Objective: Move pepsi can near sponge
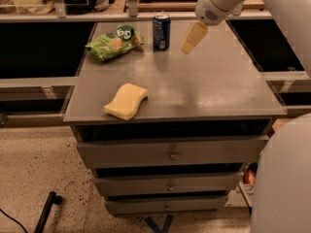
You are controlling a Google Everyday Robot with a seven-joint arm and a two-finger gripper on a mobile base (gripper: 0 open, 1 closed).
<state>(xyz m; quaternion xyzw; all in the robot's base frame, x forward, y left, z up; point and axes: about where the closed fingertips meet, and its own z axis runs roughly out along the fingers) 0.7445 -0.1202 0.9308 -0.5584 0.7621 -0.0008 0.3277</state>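
In the camera view, take the can (161, 30) as your landmark. It stands upright at the far edge of the cabinet (209, 86) top, silver lid up, and nothing is touching it. The gripper (193, 37) hangs just to the right of the can as the camera sees it, with a clear gap between them. It is tilted, its tip pointing down and toward the can, and it looks to be above the surface, not on it. You cannot tell from here whether the gripper is open or closed; it shows as one pale wedge and carries nothing.

On the can's other side, close by but apart from it, lies the bag (114, 42). The sponge (126, 101) lies flat well away from the can, toward the camera and a little to the left, at the cabinet's near edge.

By my reading you are in the reach, with the grasp not yet made and the can not yet moved. The next move calls for closing the gap sideways and settling around the can's body at mid height. Come in gently, since a nudge would likely push the can toward the bag or tip it. After that you need a lift and a long carry toward the camera. Set the can down upright beside the sponge, not on it.
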